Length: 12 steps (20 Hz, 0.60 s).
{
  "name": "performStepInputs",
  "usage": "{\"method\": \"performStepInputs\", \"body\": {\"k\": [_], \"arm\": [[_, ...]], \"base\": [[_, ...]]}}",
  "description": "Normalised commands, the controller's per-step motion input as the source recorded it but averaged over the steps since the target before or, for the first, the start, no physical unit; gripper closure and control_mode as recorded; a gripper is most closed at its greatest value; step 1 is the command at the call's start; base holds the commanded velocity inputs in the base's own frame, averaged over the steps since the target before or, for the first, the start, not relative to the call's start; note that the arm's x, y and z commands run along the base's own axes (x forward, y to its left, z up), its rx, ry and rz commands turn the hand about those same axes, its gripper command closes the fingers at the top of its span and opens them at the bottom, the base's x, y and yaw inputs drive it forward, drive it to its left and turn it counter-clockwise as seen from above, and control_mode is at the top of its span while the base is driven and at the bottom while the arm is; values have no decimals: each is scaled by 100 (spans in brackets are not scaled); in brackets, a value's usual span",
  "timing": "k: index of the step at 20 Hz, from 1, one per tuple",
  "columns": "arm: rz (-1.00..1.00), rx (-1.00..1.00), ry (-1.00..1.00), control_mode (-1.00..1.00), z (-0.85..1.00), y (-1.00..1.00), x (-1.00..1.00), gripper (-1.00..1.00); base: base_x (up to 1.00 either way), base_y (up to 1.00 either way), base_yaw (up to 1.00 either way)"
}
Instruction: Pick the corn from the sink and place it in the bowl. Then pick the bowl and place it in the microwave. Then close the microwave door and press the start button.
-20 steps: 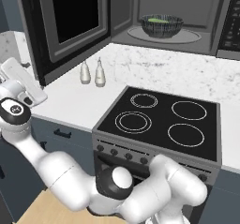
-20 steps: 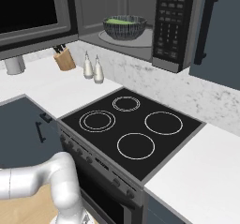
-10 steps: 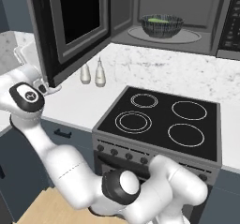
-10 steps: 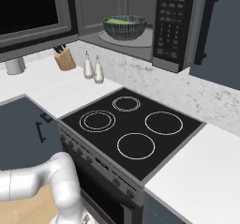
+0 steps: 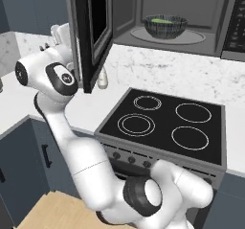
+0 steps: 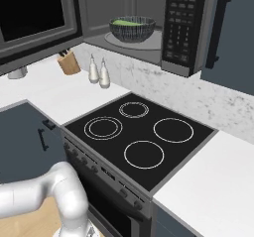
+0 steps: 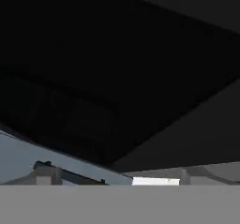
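— How do I shut the door (image 5: 93,31) well?

— My claw (image 5: 60,34) sits behind its outer face with jaws spread wide, holding nothing. I judge a flat, steady push along the door's arc works best, staying near the free edge rather than the hinge, and easing off as it meets the frame.

— And the bowl (image 5: 165,26)?

— It rests on the turntable inside the microwave (image 6: 188,28), well beyond my claw on the door's far side. Something pale green, probably the corn (image 6: 126,21), lies in it.
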Motion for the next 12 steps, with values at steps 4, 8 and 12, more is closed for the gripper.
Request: {"method": "performStepInputs", "body": {"k": [4, 8, 12], "arm": [[0, 30, -12, -100, 38, -100, 0, -100], [0, 28, -16, -100, 34, -100, -2, -100], [-1, 24, -27, -100, 34, -100, -31, -100]], "base": [[0, 0, 0], [0, 0, 0], [0, 0, 0]]}}
